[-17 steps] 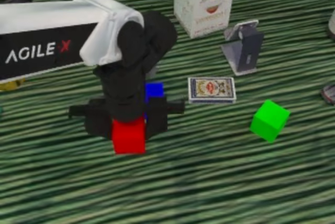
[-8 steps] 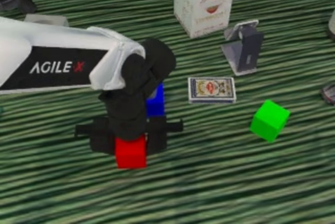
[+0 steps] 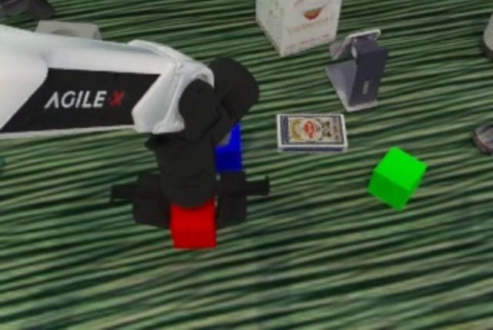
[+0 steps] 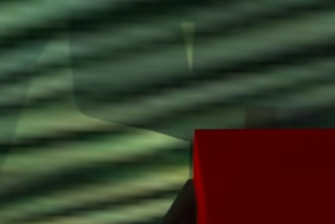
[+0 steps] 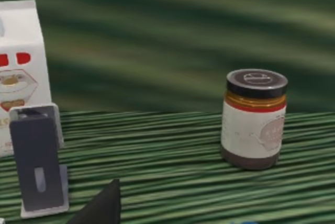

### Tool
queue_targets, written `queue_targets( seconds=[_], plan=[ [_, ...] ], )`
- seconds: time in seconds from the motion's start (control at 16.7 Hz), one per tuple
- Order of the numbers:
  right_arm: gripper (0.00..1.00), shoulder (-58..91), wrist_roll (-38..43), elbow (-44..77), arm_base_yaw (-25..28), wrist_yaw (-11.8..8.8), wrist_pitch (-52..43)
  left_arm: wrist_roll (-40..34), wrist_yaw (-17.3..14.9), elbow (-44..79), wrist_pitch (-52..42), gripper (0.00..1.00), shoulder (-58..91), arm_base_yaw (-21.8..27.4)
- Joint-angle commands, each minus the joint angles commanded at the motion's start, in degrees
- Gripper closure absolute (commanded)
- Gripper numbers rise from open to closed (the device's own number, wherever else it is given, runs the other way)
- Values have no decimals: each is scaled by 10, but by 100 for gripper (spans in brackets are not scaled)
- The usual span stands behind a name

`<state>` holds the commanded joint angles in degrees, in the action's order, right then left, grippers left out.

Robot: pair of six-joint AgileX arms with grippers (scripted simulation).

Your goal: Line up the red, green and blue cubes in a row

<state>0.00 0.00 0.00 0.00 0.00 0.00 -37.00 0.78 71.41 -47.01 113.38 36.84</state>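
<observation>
The red cube (image 3: pixel 192 226) sits between the fingers of my left gripper (image 3: pixel 192 208), which is shut on it left of the table's middle. In the left wrist view the red cube (image 4: pixel 261 174) fills the corner with one dark fingertip (image 4: pixel 180 211) pressed to its side. Just behind the gripper, the blue cube (image 3: pixel 229 149) is half hidden by the wrist. Well apart on the right lies the green cube (image 3: pixel 397 177), turned at an angle. My right arm is out of the top view; only a dark part of my right gripper (image 5: pixel 102 208) shows.
A white carton (image 3: pixel 300 2) stands at the back, a grey phone stand (image 3: pixel 358 68) to its right, a card deck (image 3: pixel 312 131) in front of it. A lidded jar (image 5: pixel 254 119) stands farther right. Small items sit at the right edge (image 3: pixel 485 137).
A second ago my left gripper moved the red cube a little toward the front edge. Over the last half second nothing has moved.
</observation>
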Motion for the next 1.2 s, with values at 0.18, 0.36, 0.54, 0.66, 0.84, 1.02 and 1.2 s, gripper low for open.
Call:
queue_targets(
  seconds=[0.18,0.36,0.54,0.66,0.84,1.02,1.2],
  plan=[
    [0,0,0,0,0,0,0,0,0,0,0,25,0,0],
    [0,0,0,0,0,0,0,0,0,0,0,2,0,0],
    [0,0,0,0,0,0,0,0,0,0,0,0,0,0],
    [0,0,0,0,0,0,0,0,0,0,0,0,0,0],
    [0,0,0,0,0,0,0,0,0,0,0,0,0,0],
    [0,0,0,0,0,0,0,0,0,8,-10,0,-3,0],
    [0,0,0,0,0,0,0,-2,0,41,-64,0,-22,-3]
  ],
)
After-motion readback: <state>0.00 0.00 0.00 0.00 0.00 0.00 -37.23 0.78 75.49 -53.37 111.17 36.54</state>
